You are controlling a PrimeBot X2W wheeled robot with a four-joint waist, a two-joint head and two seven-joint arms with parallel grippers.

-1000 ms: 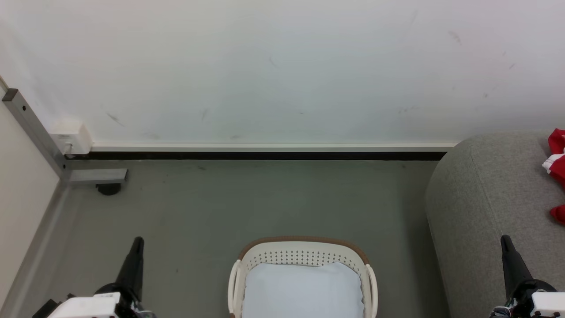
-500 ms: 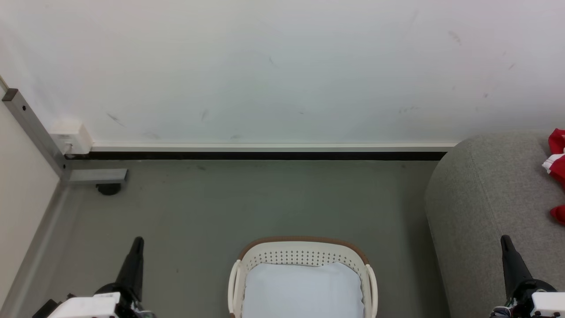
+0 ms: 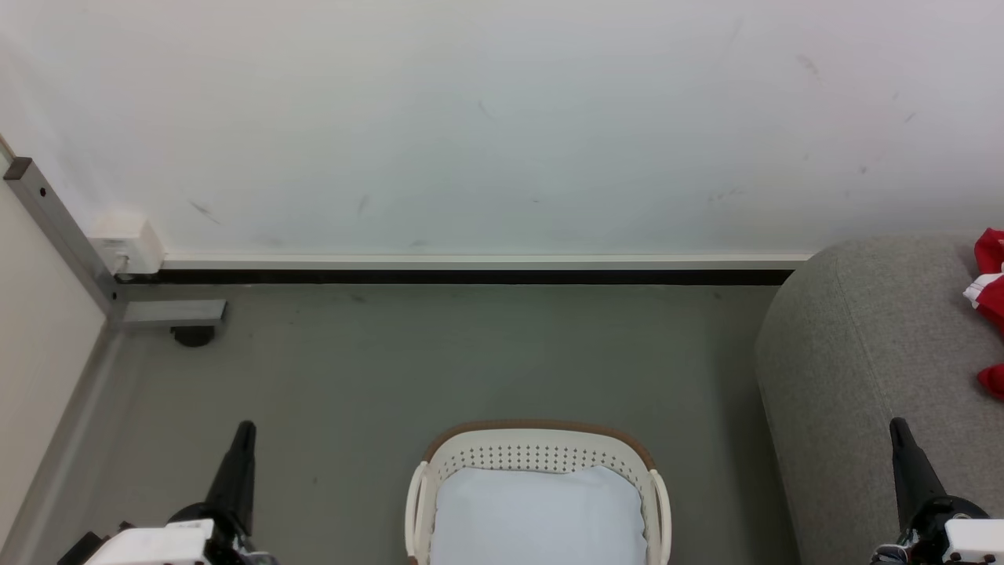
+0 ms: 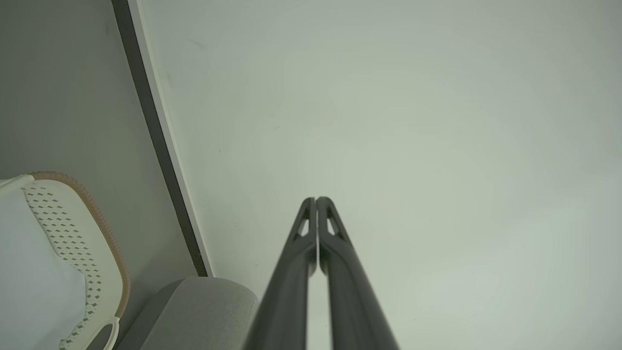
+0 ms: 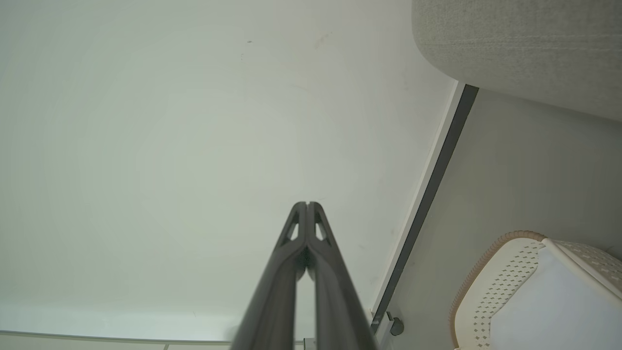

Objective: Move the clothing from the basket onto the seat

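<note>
The clothing (image 3: pixel 992 302) is seen on the seat (image 3: pixel 863 353), apparently partly out of frame. A pale pad (image 3: pixel 537 514) is held in the basket (image 3: pixel 541 443). The left gripper (image 3: pixel 245 428) and right gripper (image 3: pixel 898 424) are closed, empty.

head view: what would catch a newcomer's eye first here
The bright red clothing at the far right edge, lying on the grey seat, stands out most. Next comes the cream basket at bottom centre, holding a pale white pad. The left gripper and right gripper point up from the lower corners, shut.
</note>
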